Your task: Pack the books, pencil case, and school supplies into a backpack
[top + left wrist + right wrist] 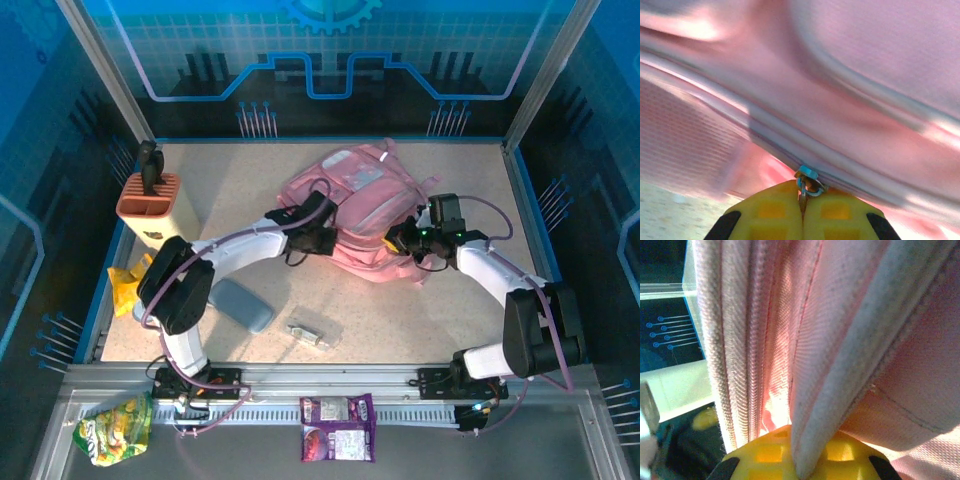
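Observation:
The pink backpack point(355, 205) lies at the middle back of the table. My left gripper point(318, 238) is at its left side, shut on the tab of a blue zipper pull point(809, 181) between the yellow fingers point(770, 215). My right gripper point(404, 240) is at the bag's right side, shut on a grey-trimmed fold of the backpack point(840, 365). The grey-blue pencil case point(241, 305) lies flat in front of the left arm. The small clear and silvery school supplies point(310, 334) item rests on the table to its right. The books are hidden.
A beige, orange-topped block point(150, 208) with a black handle stands at the back left. A crumpled yellow item point(127, 283) lies by the left edge. Purple snack packets point(337, 428) and a green snack bag point(115, 428) lie on the front rail.

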You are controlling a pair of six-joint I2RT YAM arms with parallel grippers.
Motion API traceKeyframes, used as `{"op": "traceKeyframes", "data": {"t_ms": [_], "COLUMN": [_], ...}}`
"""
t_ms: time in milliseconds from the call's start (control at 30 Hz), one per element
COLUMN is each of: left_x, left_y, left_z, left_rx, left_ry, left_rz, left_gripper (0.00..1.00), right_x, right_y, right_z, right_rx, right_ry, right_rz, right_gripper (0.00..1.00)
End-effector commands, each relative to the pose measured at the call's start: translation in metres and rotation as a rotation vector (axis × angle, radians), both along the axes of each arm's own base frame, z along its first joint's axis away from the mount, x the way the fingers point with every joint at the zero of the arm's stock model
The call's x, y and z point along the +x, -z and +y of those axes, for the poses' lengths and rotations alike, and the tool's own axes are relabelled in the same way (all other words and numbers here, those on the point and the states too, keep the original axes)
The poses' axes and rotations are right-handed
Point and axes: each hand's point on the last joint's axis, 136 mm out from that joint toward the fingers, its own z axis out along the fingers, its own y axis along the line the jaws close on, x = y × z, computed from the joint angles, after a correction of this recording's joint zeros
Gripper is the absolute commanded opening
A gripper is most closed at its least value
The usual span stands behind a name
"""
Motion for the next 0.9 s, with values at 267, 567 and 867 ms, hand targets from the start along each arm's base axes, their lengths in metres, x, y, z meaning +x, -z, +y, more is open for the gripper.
{"op": "traceKeyframes", "data": {"t_ms": [267, 567, 867], "left_x": [0.078, 0.101, 0.083], "left_y": [-0.015, -0.023, -0.019], "left_z": [0.043, 0.061, 0.068], "left_rx": [-0.040, -0.021, -0.009], "left_ry": [-0.188, -0.198, -0.191], "left_rz": [-0.053, -0.064, -0.006], "left_gripper": [0.00, 0.00, 0.18], "right_x": [0.009, 0.023, 0.015], "right_y": [-0.013, -0.020, -0.023], "right_z": [0.040, 0.057, 0.080], "right_rx": [0.018, -0.026, -0.098], "right_ry": [-0.035, -0.006, -0.114], "right_rz": [-0.085, -0.139, -0.186], "right_gripper": [0.00, 0.00, 0.23]}}
